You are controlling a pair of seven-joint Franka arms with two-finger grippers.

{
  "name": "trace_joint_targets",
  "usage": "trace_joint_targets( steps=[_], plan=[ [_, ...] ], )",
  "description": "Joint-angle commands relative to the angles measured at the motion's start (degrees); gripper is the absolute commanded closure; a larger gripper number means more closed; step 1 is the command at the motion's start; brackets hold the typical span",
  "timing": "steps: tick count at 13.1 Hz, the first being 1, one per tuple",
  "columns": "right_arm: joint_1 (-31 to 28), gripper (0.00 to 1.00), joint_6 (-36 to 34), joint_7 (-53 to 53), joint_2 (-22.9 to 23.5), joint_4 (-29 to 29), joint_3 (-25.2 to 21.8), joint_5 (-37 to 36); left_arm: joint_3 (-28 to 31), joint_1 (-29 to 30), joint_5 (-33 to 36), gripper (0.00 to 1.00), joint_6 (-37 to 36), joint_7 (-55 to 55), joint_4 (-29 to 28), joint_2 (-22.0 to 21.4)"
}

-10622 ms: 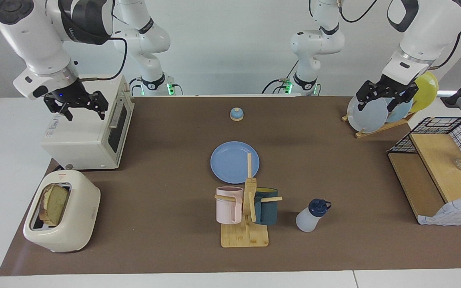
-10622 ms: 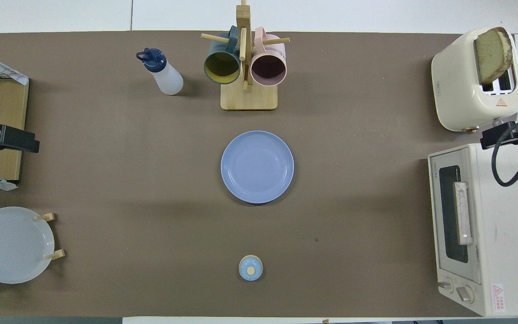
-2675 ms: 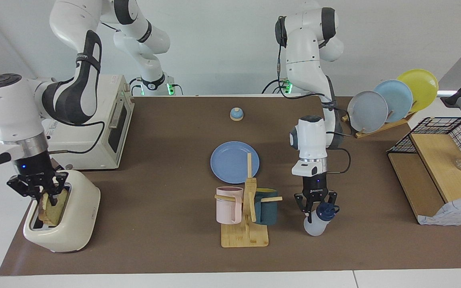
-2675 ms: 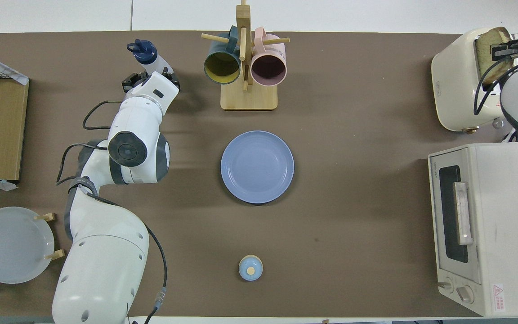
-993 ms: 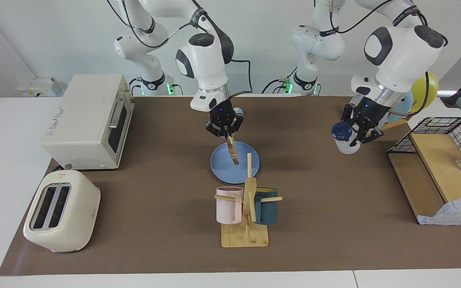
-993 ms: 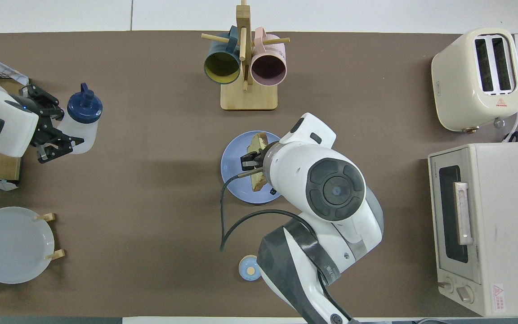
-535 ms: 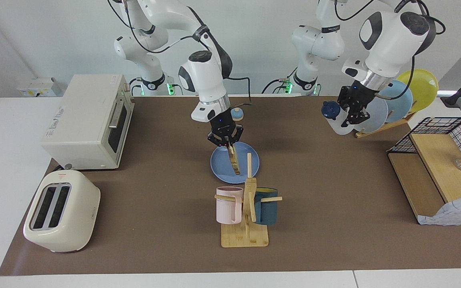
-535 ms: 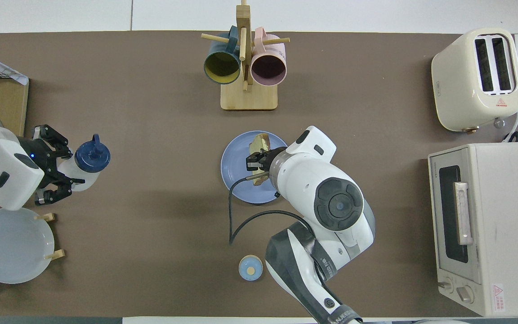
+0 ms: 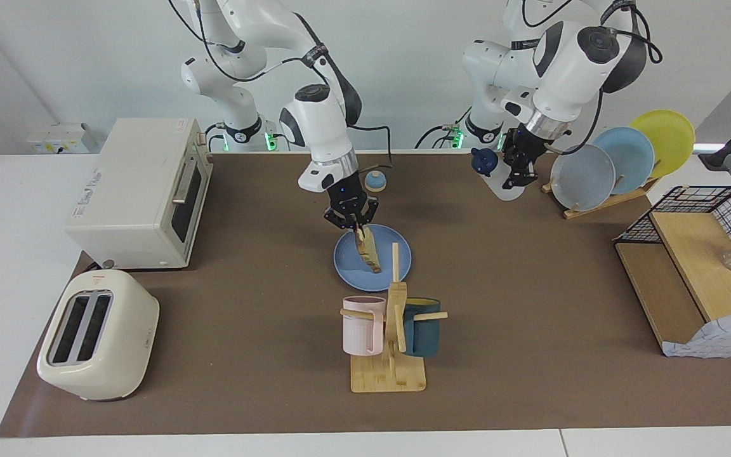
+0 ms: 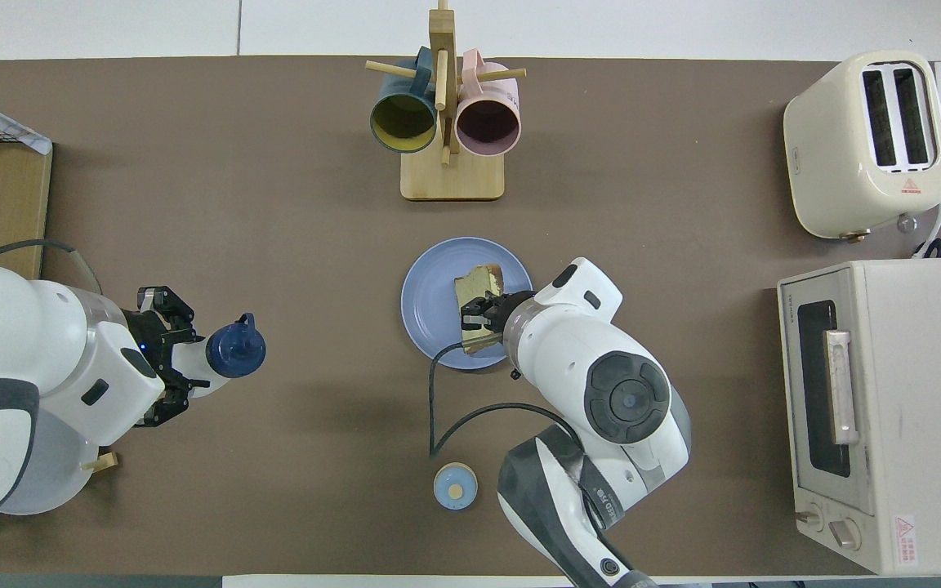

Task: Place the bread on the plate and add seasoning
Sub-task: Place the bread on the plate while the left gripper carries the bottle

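Note:
The bread (image 9: 370, 252) hangs tilted in my right gripper (image 9: 354, 230), which is shut on its upper edge; its lower edge is at or touching the blue plate (image 9: 349, 271). From overhead the bread (image 10: 480, 287) leans over the plate (image 10: 430, 314) in front of the right gripper (image 10: 483, 321). My left gripper (image 9: 519, 166) is shut on the seasoning (image 9: 505, 187), held sideways in the air over the mat beside the dish rack. Overhead, the seasoning (image 10: 229, 353) points its navy cap toward the plate from the left gripper (image 10: 180, 365).
A mug rack (image 9: 389, 355) with a pink mug and a dark mug stands farther from the robots than the plate. The toaster (image 9: 96, 333) and toaster oven (image 9: 140, 190) are at the right arm's end. A bell (image 9: 375, 182), dish rack (image 9: 619, 162) and shelf (image 9: 689, 273) are also here.
The right gripper has brought the bread from the toaster down to the plate. The left gripper has carried the seasoning from near the mug rack to beside the dish rack.

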Motion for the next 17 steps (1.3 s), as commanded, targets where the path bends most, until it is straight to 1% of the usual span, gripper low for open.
trace_joint_targets(
  steps=[1,2,3,4,5,10,11,13,17],
  plan=[
    [-0.89,0.86,1.14,0.59,-1.63,-2.05,0.45,0.77,-1.84,1.98,1.24,1.00,1.10,-1.93,-2.77,-2.99],
    [-0.89,0.69,1.06,0.59,-1.63,-1.96,0.45,0.86,-1.93,1.98,1.33,1.00,1.10,-2.46,-3.04,-3.08],
    [-0.80,0.46,1.06,0.59,-1.63,-1.96,0.45,0.86,-2.28,1.98,1.25,1.00,1.10,-2.56,-3.04,-3.08],
    [-0.80,0.16,1.06,0.51,-1.63,-1.96,0.45,0.86,-2.28,2.07,1.24,1.00,1.10,-2.56,-3.04,-3.08],
    [-0.89,0.00,1.06,-0.02,-1.54,-1.61,0.45,0.86,-2.28,2.07,1.24,1.00,1.28,-2.56,-3.04,-3.08],
    [-2.39,0.00,-0.17,-0.02,-1.10,1.37,0.19,0.86,-2.28,3.04,1.24,1.00,1.54,-2.56,-2.95,-2.99],
    [-2.39,0.00,-1.74,-0.02,-0.93,2.60,0.19,0.77,-2.28,3.30,1.24,1.00,1.54,-2.56,-2.95,-2.99],
    [-2.56,0.00,-5.69,-0.02,-0.49,5.67,0.19,0.77,-2.28,3.39,1.24,1.00,1.54,-2.56,-2.95,-2.99],
    [-4.05,0.00,-19.39,-0.11,2.50,17.18,0.19,0.33,-2.28,3.39,1.24,1.00,1.63,-2.64,-2.95,-2.99]
  ],
)
